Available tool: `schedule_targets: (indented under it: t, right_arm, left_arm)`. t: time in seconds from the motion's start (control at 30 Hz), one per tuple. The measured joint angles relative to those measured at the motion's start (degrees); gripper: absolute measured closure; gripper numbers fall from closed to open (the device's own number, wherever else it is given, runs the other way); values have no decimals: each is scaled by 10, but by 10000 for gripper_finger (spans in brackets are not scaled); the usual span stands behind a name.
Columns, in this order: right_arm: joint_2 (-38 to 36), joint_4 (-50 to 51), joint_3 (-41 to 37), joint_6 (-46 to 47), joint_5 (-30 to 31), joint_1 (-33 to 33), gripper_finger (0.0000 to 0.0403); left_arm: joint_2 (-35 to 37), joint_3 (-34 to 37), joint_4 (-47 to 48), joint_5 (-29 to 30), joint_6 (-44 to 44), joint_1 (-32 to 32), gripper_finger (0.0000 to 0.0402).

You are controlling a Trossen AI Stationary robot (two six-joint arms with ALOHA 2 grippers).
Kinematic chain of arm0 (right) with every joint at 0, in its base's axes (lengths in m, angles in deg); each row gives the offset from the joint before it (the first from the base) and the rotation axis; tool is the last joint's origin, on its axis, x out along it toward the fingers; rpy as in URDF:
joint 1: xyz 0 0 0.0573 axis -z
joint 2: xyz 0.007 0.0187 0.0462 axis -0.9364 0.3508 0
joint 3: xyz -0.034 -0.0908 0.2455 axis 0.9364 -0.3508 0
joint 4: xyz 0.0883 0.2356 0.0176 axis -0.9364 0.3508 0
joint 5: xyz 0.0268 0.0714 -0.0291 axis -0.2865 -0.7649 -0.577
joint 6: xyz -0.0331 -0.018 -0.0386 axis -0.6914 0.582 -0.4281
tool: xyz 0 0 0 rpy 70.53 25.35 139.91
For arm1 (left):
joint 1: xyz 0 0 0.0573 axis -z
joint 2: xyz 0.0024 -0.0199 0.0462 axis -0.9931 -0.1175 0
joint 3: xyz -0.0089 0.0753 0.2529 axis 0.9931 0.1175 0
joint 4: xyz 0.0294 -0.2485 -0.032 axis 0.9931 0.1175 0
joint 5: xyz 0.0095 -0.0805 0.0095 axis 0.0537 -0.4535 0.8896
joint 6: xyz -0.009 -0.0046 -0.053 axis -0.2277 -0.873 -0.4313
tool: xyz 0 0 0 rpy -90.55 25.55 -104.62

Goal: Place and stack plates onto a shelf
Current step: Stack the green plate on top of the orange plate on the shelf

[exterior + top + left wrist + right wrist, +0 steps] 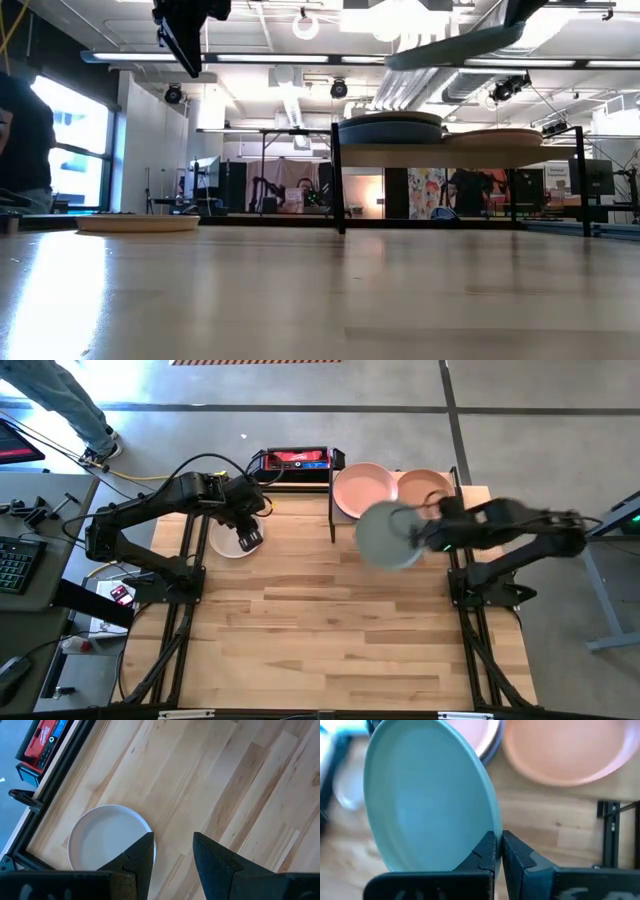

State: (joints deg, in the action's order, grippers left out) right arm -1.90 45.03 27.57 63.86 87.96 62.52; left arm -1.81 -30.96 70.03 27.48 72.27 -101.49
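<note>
**Right gripper holds a sage plate by the shelf**

The right gripper (498,851) is clamped on the rim of a sage plate (390,535), its two fingers pinched tight on the edge. The plate hangs in the air, tilted, just in front of the shelf (475,492) and overlapping its front edge in the high view. In the low view it shows as a slanted disc (455,45) above the shelf top.

On the shelf lie two stacks side by side. The left one has a pink plate (362,488) on top; in the low view a bluish plate (390,128) sits in that stack. The right one shows an orange-tan plate (425,485).

The left gripper (172,851) hovers above the tabletop (340,630) near its far left corner, fingers spread and holding nothing. Below it, a cream plate (232,540) lies flat on the wood, well apart from the shelf. The gripper sits over that plate's near edge without touching it.

A red and black case (292,460) sits just beyond the tabletop's far edge.
</note>
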Motion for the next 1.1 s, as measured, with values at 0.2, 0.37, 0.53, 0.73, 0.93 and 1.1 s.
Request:
schedule_targets:
  t: [0.2,0.37,0.53,0.73,0.93,1.1]
  right_arm:
    - [-98,0,-9,9,49,75,403]
    - [-164,0,-22,6,71,154,403]
    - [-221,1,-60,10,81,230,403]
    - [-266,-6,-147,48,71,293,403]
    - [-284,-75,-225,86,59,314,403]
    - [-283,-145,-287,128,73,329,403]
  left_arm:
    - [0,0,-1,0,36,0,275]
    - [0,0,-17,8,67,-3,275]
    - [0,0,-30,17,88,-3,275]
    - [0,0,-31,17,94,-3,275]
    - [0,0,-33,17,93,-3,275]
    - [0,0,-32,17,85,-3,275]
